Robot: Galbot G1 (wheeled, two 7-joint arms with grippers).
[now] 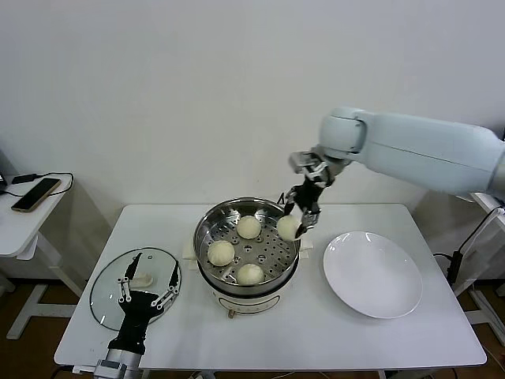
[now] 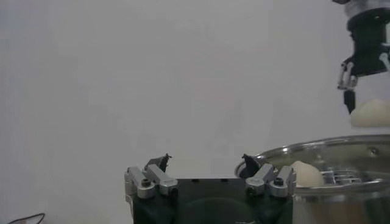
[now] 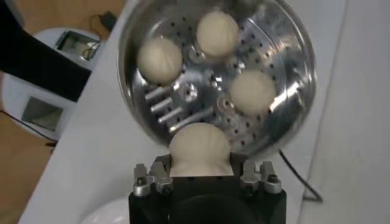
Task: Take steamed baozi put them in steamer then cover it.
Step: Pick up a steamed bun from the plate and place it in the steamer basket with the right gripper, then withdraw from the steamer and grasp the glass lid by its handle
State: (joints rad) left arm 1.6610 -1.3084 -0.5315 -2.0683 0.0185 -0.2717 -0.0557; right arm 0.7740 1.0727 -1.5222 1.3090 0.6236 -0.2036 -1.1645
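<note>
My right gripper (image 1: pixel 303 220) pinches a bun (image 1: pixel 288 227) over the steamer's (image 1: pixel 207 229) three-o'clock rim; three buns (image 1: pixel 249 227) lie inside.

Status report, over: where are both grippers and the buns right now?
Right gripper shut on fourth baozi, above steamer rim. Three buns inside. Left gripper open over glass lid. Nothing blocking.

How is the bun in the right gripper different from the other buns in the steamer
The held baozi hangs above the steamer near its rim, pinched by the right gripper; the three other baozi rest on the perforated tray. The held one is gripped from the sides; the others are touched by nothing. All four are round, smooth, cream-white and about the same size.
</note>
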